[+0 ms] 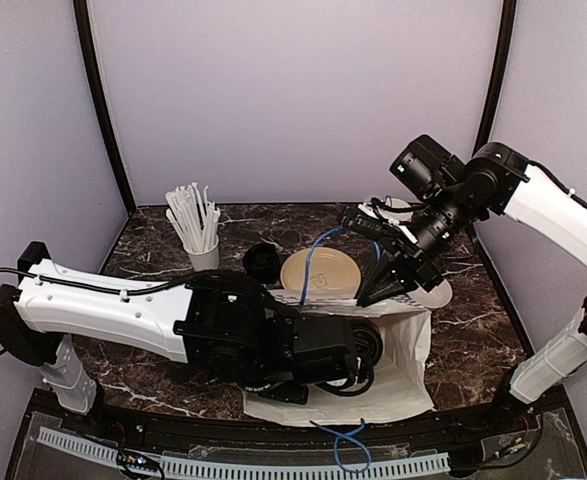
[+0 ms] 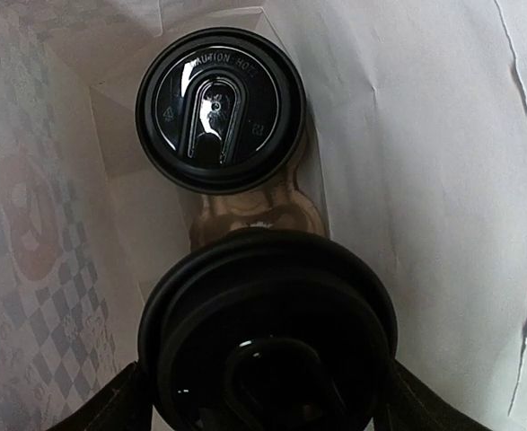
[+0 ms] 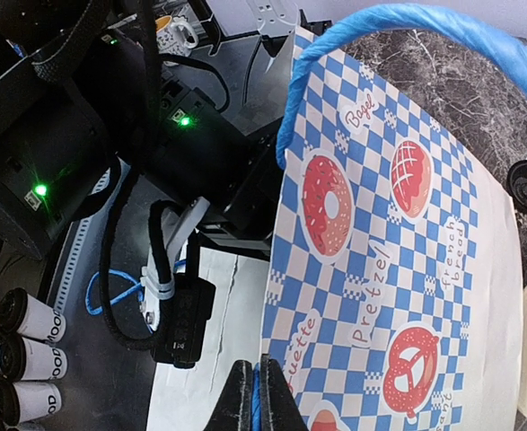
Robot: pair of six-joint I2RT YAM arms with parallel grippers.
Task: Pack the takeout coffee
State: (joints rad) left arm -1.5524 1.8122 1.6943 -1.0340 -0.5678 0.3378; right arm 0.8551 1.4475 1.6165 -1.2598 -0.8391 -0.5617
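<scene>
My left gripper is down inside the paper bag, shut on a takeout coffee cup with a black lid; a finger shows on each side of it. A second lidded cup stands deeper in the bag, in a brown carrier. From above, the left arm reaches into the white bag. My right gripper is shut on the bag's blue handle and holds the blue-checked bag up at its mouth.
A white cup of straws stands at the back left. A black cup and a beige disc sit behind the bag, a white bowl to its right. Three cups lettered "GOOD" lie in the right wrist view's lower left.
</scene>
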